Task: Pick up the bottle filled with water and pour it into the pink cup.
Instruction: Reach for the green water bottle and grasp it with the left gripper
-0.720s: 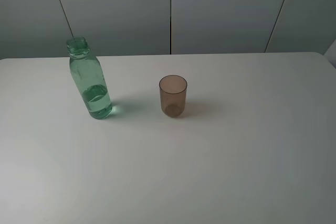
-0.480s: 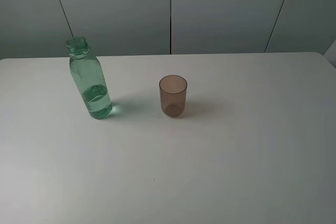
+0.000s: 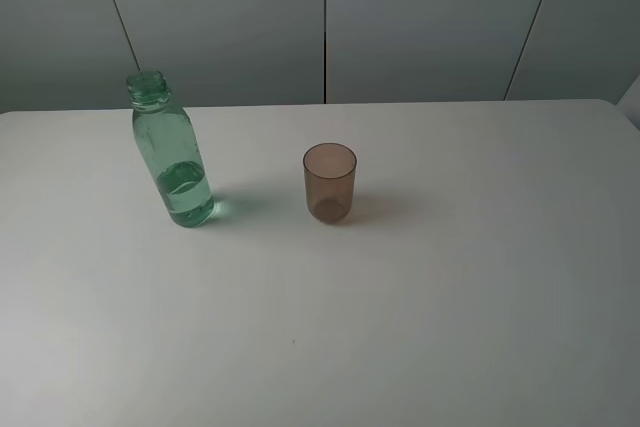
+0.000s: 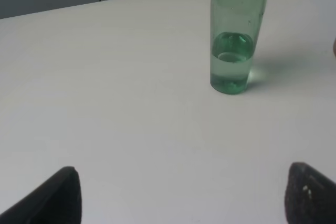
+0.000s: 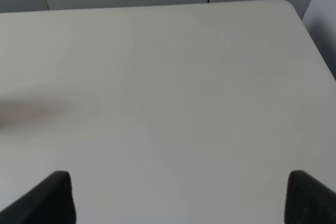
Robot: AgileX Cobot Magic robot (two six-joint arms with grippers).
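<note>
Fingers (image 4: pixel 58 199) on my left gripper (image 4: pixel 184 198) and right gripper (image 5: pixel 178 198) gape empty; bottle (image 3: pixel 172 162) and cup (image 3: pixel 329 182) stand toward the worktop's (image 3: pixel 450 297) far edge.

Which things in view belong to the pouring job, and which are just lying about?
Belong to the job: the bottle, upright, partly filled with water; the pink cup, upright, standing apart from it.
Just lying about: nothing loose shows; only the white table under them.

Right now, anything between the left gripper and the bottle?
Nothing: only bare table lies between the left gripper and the bottle, per the left wrist view.
</note>
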